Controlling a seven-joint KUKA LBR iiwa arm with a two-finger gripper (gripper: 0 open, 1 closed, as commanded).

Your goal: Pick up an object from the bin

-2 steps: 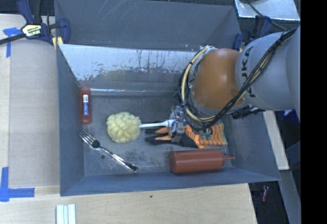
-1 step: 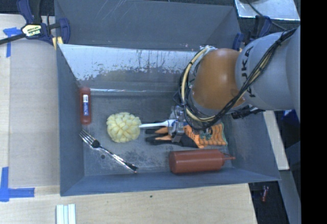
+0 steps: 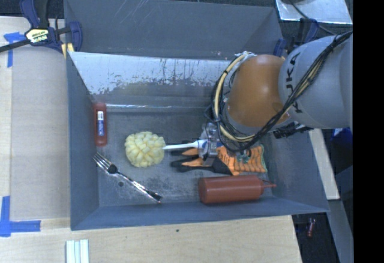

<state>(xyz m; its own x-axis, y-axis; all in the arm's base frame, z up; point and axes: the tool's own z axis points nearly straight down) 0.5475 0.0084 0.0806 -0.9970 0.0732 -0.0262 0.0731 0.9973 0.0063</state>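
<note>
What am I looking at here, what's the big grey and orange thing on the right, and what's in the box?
It is one picture, from a camera looking down into a grey metal bin from above and slightly to one side. The big shape on the right is a robot arm; the orange dome is a cover on its wrist. Its tool, the part that grasps, is low in the bin, by the white handle of a pale yellow bumpy brush and just above a black and orange work glove. Whether it holds anything I cannot tell. Also in the bin: a small red tube at the left, a metal fork, and a dark red bottle lying at the front.
</note>
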